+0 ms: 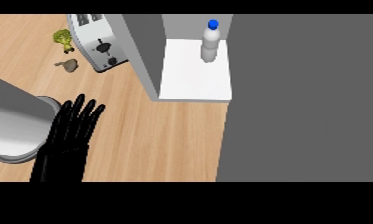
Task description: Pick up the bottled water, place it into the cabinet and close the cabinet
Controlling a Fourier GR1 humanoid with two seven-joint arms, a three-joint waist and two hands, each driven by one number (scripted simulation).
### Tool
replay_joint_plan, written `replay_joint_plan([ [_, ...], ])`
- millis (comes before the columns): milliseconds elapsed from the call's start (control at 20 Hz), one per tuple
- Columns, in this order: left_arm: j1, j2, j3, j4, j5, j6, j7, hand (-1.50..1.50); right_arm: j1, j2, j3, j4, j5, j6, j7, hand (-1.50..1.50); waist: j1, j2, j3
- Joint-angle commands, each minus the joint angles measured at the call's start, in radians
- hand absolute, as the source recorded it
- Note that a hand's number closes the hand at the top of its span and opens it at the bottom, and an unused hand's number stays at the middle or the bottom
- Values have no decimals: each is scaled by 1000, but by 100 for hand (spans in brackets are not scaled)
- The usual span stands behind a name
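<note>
We look steeply down on a light wooden counter (167,134) whose grain runs up and down the view. At its far side stands an open cabinet (142,45) with grey walls and a white shelf floor; the bottled water (209,41) stands upright on that white floor, toward the back and right of the compartment, its blue cap uppermost. A broad flat grey panel (299,99) fills the whole right part of the view, from top to bottom, and meets the shelf's right edge; we cannot tell whether it is the cabinet door or a wall. To the left of the cabinet a silver toaster (98,40) lies close beside its side wall, with a piece of broccoli (64,39) and a small brownish item (68,65), too small to identify, near it on the wood. The stretch of wood in front of the shelf, between the panel and the left hand, carries nothing. The left hand (69,134) shows at lower left, fingers straight and spread, pointing up, holding nothing; a grey cylinder beside it is cut by the left edge. The right hand appears nowhere.
</note>
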Motion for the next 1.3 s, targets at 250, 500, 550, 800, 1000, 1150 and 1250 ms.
replay_joint_plan([
  [250, 134, 123, 104, -72, 78, -113, -8, -150, -124, -42, 196, -165, 161, 6, 160, 150, 43, -1, -8],
  [500, 161, 154, 146, -80, 113, -156, -5, -150, -136, 50, 319, -91, 60, -75, 184, 150, 56, 14, -7],
  [550, 178, 156, 139, -89, 109, -175, -18, -150, -143, 69, 334, -72, 53, -92, 192, 150, 63, 14, -6],
  [800, 213, 196, 166, -99, 118, -239, -30, -150, -201, 61, 332, -61, 23, -82, 220, 150, 111, 22, -7],
  [1000, 203, 226, 197, -80, 147, -297, -21, -150, -272, 66, 294, -18, 16, -88, 255, 150, 133, 40, -9],
  [1150, 203, 241, 217, -96, 156, -308, -19, -150, -297, 64, 292, -14, -6, -82, 275, 150, 150, 42, -9],
  [1250, 213, 245, 214, -101, 168, -312, -8, -150, -313, 60, 292, 0, -5, -76, 284, 150, 160, 42, -9],
])
